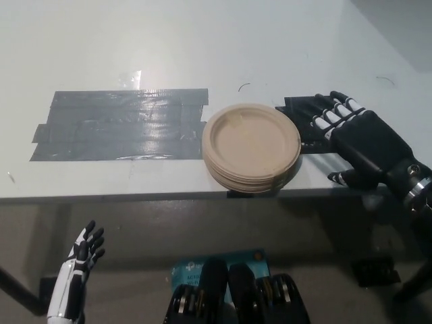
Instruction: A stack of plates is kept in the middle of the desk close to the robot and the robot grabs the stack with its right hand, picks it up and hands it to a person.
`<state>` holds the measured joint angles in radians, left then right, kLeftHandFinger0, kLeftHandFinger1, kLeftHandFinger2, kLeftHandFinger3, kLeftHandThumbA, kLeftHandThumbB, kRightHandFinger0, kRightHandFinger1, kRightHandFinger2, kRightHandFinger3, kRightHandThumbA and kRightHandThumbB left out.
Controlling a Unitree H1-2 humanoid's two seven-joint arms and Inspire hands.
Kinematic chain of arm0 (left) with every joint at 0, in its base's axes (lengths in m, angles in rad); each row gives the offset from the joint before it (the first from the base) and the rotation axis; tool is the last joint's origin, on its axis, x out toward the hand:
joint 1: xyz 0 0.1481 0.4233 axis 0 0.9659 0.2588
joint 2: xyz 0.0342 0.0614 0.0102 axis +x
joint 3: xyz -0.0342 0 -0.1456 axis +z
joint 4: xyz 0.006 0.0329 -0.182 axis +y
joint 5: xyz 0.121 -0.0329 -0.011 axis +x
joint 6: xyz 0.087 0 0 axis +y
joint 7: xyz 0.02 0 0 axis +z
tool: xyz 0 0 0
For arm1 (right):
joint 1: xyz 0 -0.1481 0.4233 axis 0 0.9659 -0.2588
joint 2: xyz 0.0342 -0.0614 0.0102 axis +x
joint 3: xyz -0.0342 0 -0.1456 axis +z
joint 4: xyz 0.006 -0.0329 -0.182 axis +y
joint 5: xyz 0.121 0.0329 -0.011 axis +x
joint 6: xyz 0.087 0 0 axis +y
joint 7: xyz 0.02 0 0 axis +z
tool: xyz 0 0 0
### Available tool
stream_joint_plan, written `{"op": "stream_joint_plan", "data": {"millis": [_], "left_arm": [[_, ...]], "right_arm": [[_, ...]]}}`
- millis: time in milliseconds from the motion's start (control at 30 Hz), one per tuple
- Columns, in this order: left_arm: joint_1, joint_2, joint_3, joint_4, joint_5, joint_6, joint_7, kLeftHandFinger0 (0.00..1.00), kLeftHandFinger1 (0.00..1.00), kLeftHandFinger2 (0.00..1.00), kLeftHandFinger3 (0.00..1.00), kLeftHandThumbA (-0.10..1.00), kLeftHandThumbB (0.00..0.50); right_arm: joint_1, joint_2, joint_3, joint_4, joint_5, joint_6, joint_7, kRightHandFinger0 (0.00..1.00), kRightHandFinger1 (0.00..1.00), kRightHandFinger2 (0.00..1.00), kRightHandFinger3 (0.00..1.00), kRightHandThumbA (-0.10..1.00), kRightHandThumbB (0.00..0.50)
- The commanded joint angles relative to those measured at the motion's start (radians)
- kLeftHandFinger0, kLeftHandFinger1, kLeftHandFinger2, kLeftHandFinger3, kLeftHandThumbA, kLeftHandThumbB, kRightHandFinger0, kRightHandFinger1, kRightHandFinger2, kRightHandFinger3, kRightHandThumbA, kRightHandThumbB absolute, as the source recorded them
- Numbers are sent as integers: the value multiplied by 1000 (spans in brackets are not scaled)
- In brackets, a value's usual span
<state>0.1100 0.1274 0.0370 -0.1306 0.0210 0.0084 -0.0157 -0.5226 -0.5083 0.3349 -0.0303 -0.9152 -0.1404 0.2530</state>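
The stack of plates [252, 147] lies at the centre of the frame, on the near part of the desk [202, 47], and its lower rim reaches almost to the desk's front edge. The right hand [361, 145] is to the right of the stack, apart from it, with fingers spread and holding nothing.

To grasp well, I judge the hand should come in from the right side, low, so the fingers go over the top plate and the thumb goes under the lowest plate; the whole stack must be pinched, not only the upper plates. The front edge may help, since the rim is near it.

There is free room right of the stack over the small black tape patch [305, 128]. The large tape patch [118, 125] lies left. The left hand [79, 270] rests in the lower left, open, below the desk.
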Motion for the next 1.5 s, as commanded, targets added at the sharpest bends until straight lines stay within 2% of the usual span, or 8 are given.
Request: {"op": "stream_joint_plan", "data": {"millis": [0, 400, 567, 867, 1467], "left_arm": [[-8, 18, 2, -22, -13, 4, -22, 1000, 1000, 1000, 1000, 1000, 0], [-10, 21, -1, -34, 2, 14, -29, 1000, 1000, 1000, 1000, 1000, 0], [-17, 20, -3, -35, 1, 23, -33, 1000, 1000, 1000, 1000, 1000, 0], [-18, 17, -7, -44, -7, 32, -37, 1000, 1000, 1000, 1000, 1000, 0], [-49, 29, -8, -38, 1, 36, -38, 1000, 1000, 1000, 1000, 1000, 0]], "right_arm": [[-55, -2, -22, 27, -32, -8, -68, 1000, 1000, 1000, 1000, 1000, 500], [-93, 37, -13, 143, -106, -13, -216, 1000, 1000, 1000, 1000, 1000, 500], [-109, 64, -26, 191, -104, -20, -314, 1000, 1000, 1000, 1000, 1000, 475], [-103, 88, -4, 223, -121, -39, -396, 1000, 1000, 1000, 1000, 1000, 485], [-124, 91, 70, 304, -143, -76, -401, 1000, 1000, 1000, 1000, 1000, 500]]}}
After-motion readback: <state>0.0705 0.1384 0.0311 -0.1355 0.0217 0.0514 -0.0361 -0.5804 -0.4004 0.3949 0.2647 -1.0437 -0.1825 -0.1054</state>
